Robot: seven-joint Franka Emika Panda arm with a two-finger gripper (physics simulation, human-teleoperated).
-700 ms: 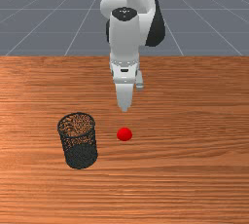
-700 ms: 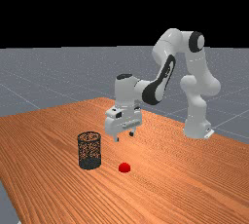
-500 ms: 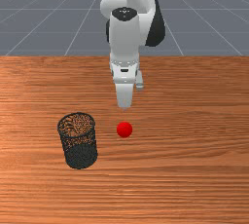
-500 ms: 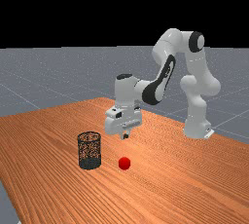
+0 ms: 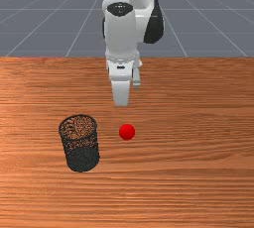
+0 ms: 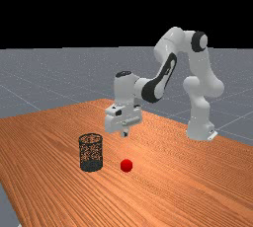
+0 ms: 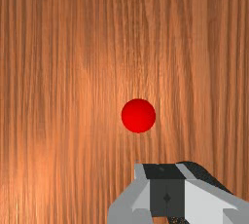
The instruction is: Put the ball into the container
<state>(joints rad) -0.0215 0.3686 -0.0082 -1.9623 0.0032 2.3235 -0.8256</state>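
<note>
Though empty and tip-to-tip, the jaws (image 6: 125, 134) downward, well above the table (image 6: 173, 186)

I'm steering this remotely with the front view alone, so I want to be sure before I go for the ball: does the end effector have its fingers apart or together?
Observer: Together. The wrist view shows the end effector shut, with nothing held between its fingers.
Operator: And its height? I can't judge that from the front.
Observer: The far view shows it hanging well above the table, with open space between it and the ball.
Operator: Seen from the hand, do the fingers cover any of the ball?
Observer: No. In the wrist view the ball shows whole, with a strip of wood between it and the fingers.
</note>
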